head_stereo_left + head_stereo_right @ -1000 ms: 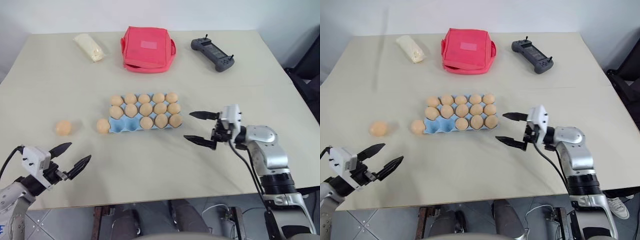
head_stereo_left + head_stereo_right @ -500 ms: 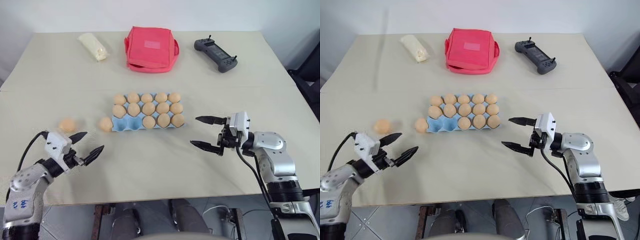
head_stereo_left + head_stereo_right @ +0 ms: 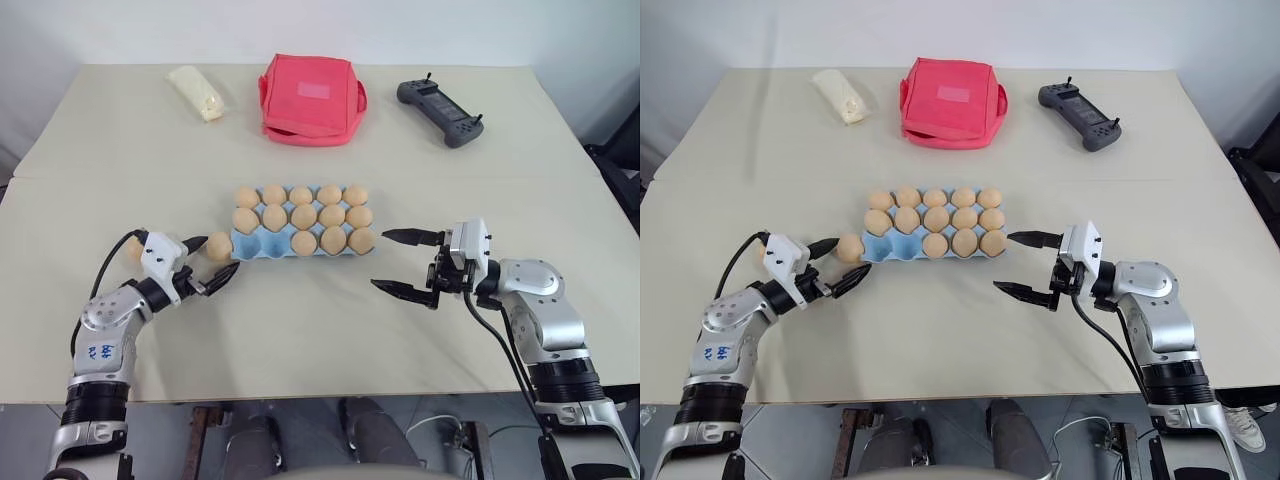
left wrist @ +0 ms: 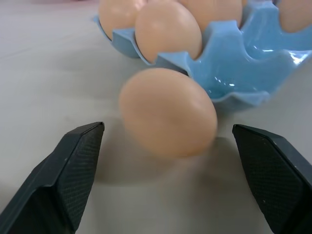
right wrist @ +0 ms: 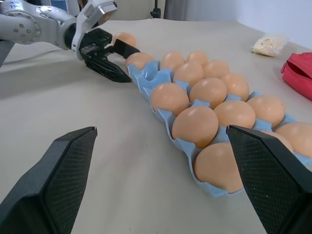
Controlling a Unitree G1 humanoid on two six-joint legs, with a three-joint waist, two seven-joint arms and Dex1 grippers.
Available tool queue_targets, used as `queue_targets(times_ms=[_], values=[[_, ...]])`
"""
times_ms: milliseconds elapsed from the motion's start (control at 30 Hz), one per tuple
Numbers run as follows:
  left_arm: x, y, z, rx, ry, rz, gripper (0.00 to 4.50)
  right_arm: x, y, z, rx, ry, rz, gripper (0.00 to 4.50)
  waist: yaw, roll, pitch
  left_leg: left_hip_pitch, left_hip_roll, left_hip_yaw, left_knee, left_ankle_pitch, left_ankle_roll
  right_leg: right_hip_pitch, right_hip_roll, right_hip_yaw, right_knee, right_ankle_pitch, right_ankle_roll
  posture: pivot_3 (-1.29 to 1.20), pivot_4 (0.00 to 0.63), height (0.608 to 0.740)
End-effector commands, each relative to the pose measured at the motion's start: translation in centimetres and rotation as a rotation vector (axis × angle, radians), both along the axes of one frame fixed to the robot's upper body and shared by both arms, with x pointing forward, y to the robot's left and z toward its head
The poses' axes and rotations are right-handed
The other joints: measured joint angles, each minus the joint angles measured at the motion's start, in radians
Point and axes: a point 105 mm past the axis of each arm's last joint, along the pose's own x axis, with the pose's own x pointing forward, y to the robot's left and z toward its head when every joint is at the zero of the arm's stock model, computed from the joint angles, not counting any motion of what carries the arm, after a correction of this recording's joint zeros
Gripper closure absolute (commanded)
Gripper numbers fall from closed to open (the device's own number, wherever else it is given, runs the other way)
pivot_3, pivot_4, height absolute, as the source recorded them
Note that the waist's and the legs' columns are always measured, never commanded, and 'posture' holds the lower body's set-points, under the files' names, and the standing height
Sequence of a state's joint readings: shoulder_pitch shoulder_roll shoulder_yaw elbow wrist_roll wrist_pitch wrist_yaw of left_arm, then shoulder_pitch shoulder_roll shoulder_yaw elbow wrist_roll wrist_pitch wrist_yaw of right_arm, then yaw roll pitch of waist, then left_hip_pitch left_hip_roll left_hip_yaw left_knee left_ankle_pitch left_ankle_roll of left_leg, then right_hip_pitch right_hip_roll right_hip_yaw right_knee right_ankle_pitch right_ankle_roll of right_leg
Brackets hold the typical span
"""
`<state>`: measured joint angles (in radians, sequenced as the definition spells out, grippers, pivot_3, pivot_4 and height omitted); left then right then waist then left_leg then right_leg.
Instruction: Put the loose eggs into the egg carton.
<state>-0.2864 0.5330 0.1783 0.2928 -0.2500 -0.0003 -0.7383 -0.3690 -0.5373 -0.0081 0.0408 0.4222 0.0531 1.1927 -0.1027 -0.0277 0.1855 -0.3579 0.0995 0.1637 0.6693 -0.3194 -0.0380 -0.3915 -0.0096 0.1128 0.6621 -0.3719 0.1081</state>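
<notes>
Tabletop (image 3: pixel 300 330): loose egg (image 4: pixel 168 112) between left gripper (image 4: pixel 168 183) jaws (untouched).

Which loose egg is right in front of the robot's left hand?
The egg beside the carton, against the blue egg carton; the left hand straddles it, open. The other egg lies farther out.

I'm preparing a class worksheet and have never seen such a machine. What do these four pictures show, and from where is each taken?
A two-armed robot stands at a table. Two pictures come from cameras on its head, looking down; the other two from cameras on each wrist, looking along that hand's black fingers. The left hand is open around a loose egg beside the blue carton, not gripping it. Another egg lies behind that hand. The right hand hovers open at the carton's other end. Neither holds anything. At the far side lie a red pouch, a controller and a pale packet.
</notes>
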Motion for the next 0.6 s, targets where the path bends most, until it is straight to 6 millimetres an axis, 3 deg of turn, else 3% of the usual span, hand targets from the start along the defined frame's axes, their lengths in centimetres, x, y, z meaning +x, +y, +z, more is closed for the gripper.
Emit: queue_targets(times_ms=[33, 67, 167, 367, 433, 600], values=[[0.4, -0.4, -0.2, 0.004, -0.008, -0.021, 0.0, -0.3, 0.4, 1.1, 0.032, -0.037, 0.012, 0.05, 0.004, 0.0, 0.0, 0.0, 0.0, 0.0, 0.001, 0.0, 0.0, 0.0, 0.0, 0.0, 0.0, 0.0, 0.0, 0.0, 0.15, 0.74], [0.5, -0.5, -0.1, 0.0, -0.013, -0.028, 0.0, -0.3, 0.4, 1.1, 0.033, -0.037, 0.01, 0.05, 0.005, 0.0, 0.0, 0.0, 0.0, 0.001, 0.001, 0.0, 0.0, 0.0, 0.0, 0.0, 0.0, 0.0, 0.0, 0.0, 0.15, 0.74], [0.5, -0.8, 0.0, -0.01, -0.023, -0.051, 0.6, -0.3, 0.6, 1.0, 0.036, -0.035, 0.005, 0.0, 0.012, 0.0, 0.0, 0.0, 0.0, 0.001, 0.001, 0.0, 0.0, 0.0, 0.0, 0.0, 0.001, 0.0, 0.001, 0.0, 0.15, 0.74], [-1.1, 0.5, 0.0, -0.006, -0.03, -0.052, 2.38, -0.3, 0.7, 0.9, 0.037, -0.032, -0.003, 0.0, 0.014, 0.0, 0.0, 0.0, 0.001, 0.003, 0.001, 0.0, 0.0, -0.001, 0.0, 0.0, 0.001, 0.001, 0.0, 0.0, 0.15, 0.74], [-1.7, 0.8, 0.2, -0.009, -0.034, -0.056, 2.59, -0.4, 0.7, 0.8, 0.035, -0.032, -0.004, 0.0, 0.013, 0.0, 0.0, 0.002, 0.002, 0.003, -0.001, 0.0, 0.0, -0.001, -0.001, 0.0, 0.001, 0.001, 0.0, 0.0, 0.15, 0.74], [-4.4, 0.5, 2.0, -0.023, -0.041, -0.142, 2.59, -0.4, 0.7, 0.7, 0.027, -0.026, -0.007, 0.0, 0.012, 0.0, 0.0, 0.002, 0.004, 0.004, -0.003, -0.001, -0.002, -0.001, -0.002, 0.0, 0.0, 0.001, 0.0, 0.0, 0.15, 0.74]])
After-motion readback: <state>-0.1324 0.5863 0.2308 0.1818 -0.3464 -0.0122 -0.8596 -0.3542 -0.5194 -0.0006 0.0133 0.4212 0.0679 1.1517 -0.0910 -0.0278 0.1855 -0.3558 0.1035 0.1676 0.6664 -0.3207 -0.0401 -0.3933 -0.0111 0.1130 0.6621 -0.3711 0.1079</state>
